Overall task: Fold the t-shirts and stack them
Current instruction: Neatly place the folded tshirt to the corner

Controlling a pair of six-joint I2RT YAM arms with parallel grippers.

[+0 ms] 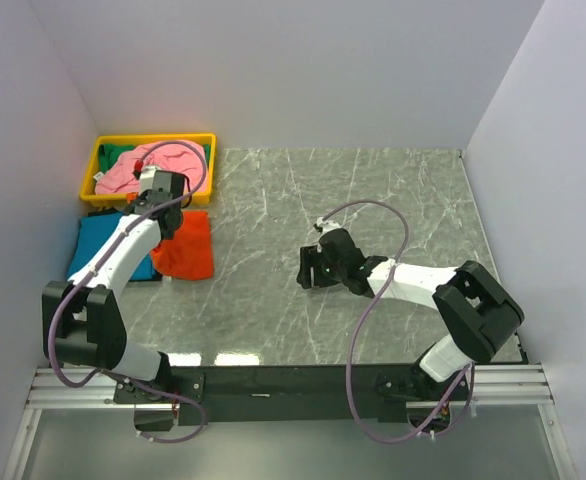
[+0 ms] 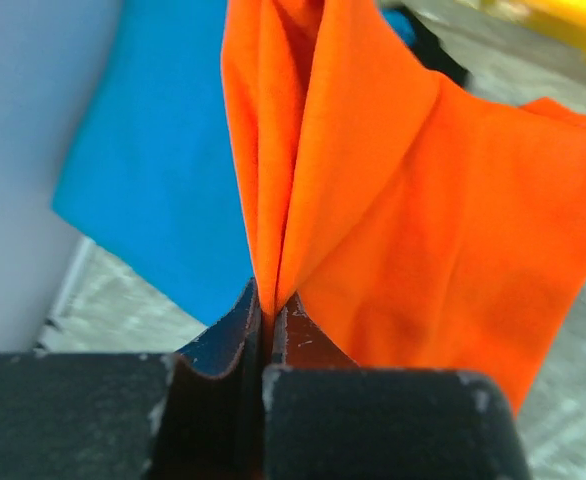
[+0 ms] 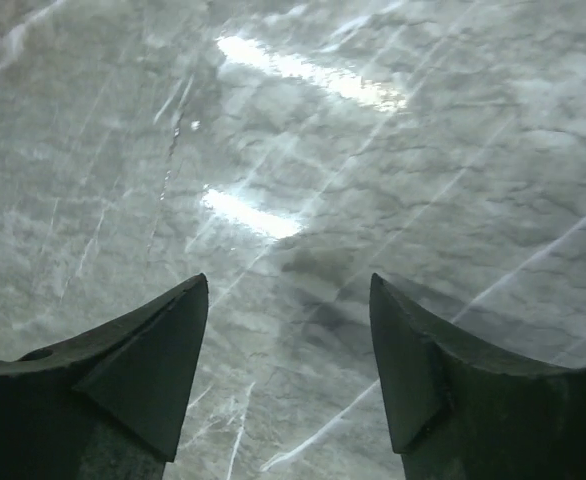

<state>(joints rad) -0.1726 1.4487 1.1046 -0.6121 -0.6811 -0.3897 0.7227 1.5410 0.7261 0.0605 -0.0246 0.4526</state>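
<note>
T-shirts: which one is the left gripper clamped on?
The orange one, pinched in the left gripper. The teal one lies flat; the pink one sits in the yellow tray.

Far-left corner crowded: yellow tray (image 1: pixel 153 139) against the left wall (image 1: pixel 33 150), blue shirt (image 1: pixel 95 243) and orange shirt (image 1: pixel 193 255) just in front, left arm (image 1: pixel 123 250) over both. Centre and right of the table (image 1: pixel 373 190) lie bare, except the right arm (image 1: pixel 413 282).
</note>
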